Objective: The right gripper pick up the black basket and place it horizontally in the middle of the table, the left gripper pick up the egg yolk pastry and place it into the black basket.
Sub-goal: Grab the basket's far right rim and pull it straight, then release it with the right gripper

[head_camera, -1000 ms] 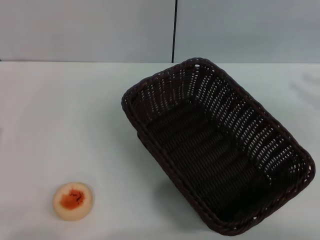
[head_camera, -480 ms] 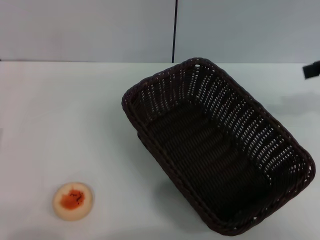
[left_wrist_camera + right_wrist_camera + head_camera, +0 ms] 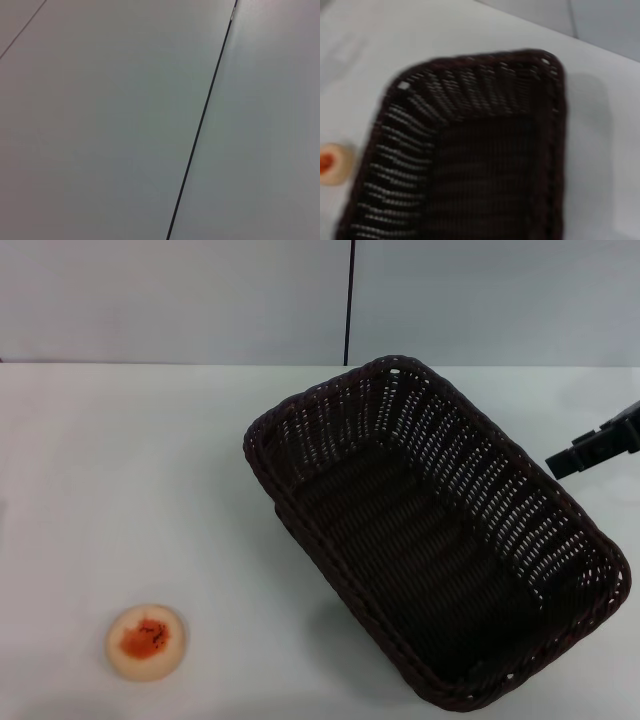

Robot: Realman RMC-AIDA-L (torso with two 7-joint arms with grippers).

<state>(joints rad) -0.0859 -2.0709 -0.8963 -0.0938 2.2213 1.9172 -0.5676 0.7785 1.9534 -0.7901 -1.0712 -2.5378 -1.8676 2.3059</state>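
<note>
The black basket (image 3: 432,535) lies skewed on the table (image 3: 130,470), egg yolk pastry (image 3: 146,642) well apart; the right gripper (image 3: 596,450), finger state indeterminate, hovers beside the far long rim and should clamp that rim mid-length for level turning.

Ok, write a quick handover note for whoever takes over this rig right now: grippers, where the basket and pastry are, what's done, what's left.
Right gripper: coming in from the right edge of the head view, beside the black basket's right rim, not holding it.
Left gripper: not in any view; its wrist camera shows only a blank wall.
Black basket: empty, lying diagonally on the right half of the table.
Egg yolk pastry: near the front left of the table, untouched.
Done: nothing yet.
Left: grasp the basket, set it horizontally mid-table, then put the pastry in.
</note>
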